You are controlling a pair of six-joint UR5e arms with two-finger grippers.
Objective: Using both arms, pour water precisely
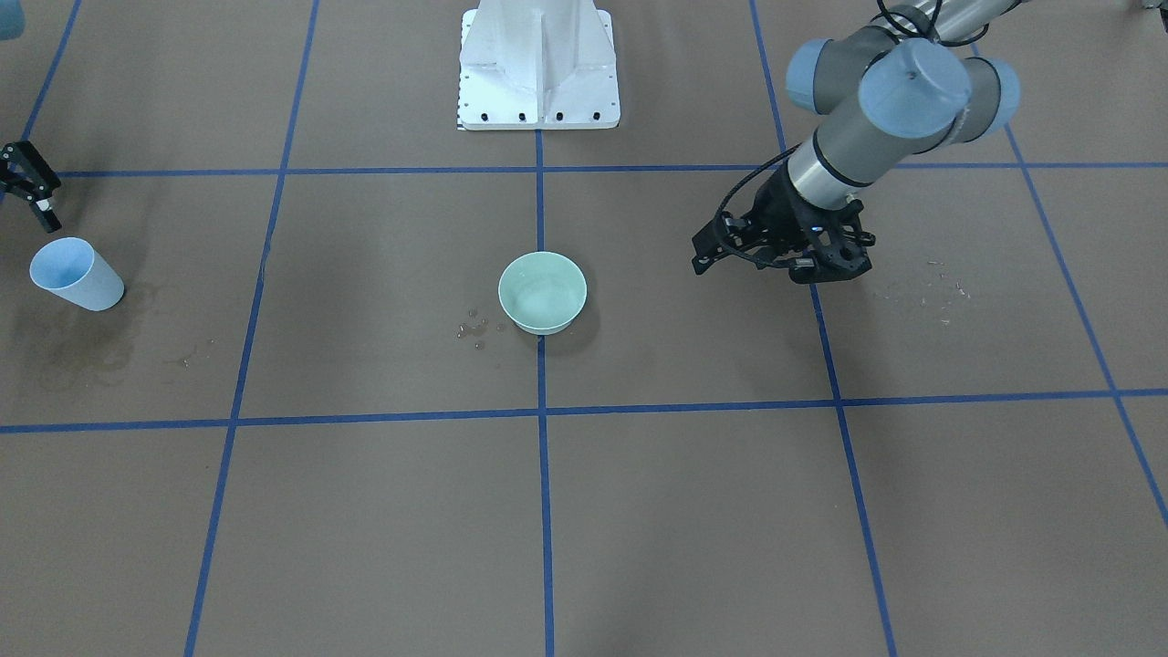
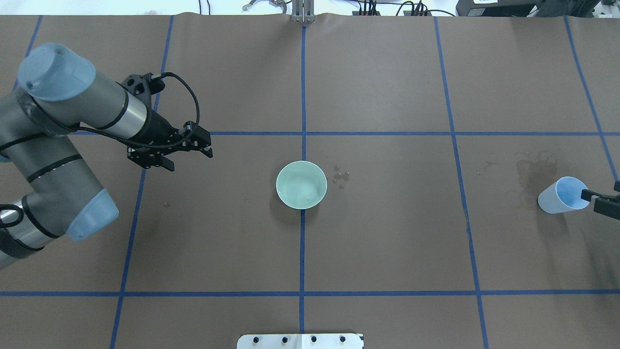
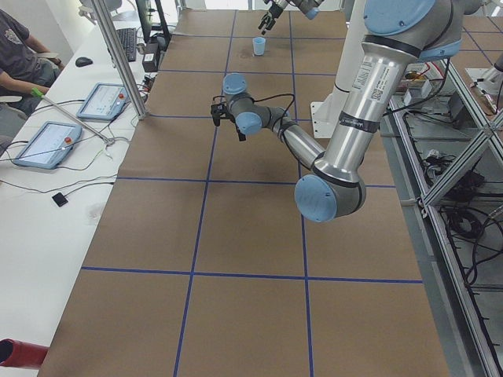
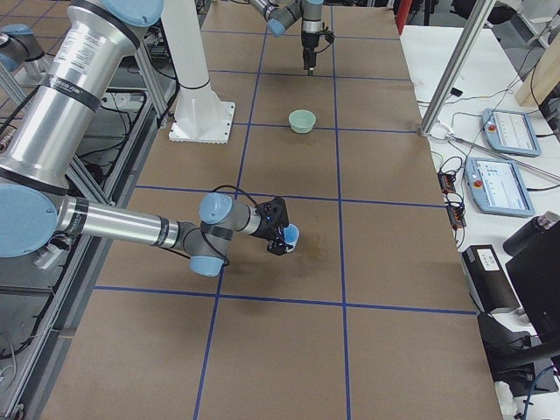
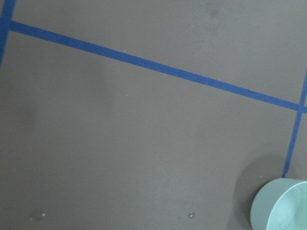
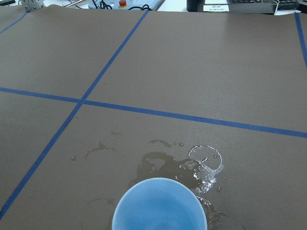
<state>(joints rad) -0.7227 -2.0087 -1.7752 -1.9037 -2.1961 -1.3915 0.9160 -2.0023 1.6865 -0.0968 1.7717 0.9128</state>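
Observation:
A pale green bowl (image 1: 542, 292) stands at the table's middle and also shows in the overhead view (image 2: 301, 184). Faint glints of water lie in it, and small drops (image 2: 341, 177) lie beside it. A light blue cup (image 2: 564, 195) stands upright at the robot's far right. My right gripper (image 2: 600, 201) is beside the cup's rim and looks open and empty. In the front view the right gripper (image 1: 32, 192) is apart from the cup (image 1: 75, 274). My left gripper (image 2: 191, 148) hovers open and empty, left of the bowl. A water puddle (image 6: 206, 163) glistens by the cup (image 6: 158, 206).
The white pedestal base (image 1: 538, 68) stands at the robot's side of the table. Blue tape lines (image 2: 303, 97) mark a grid on the brown table cover. A dark wet stain (image 2: 533, 174) spreads near the cup. Operators' tablets (image 3: 47, 145) lie on a side desk.

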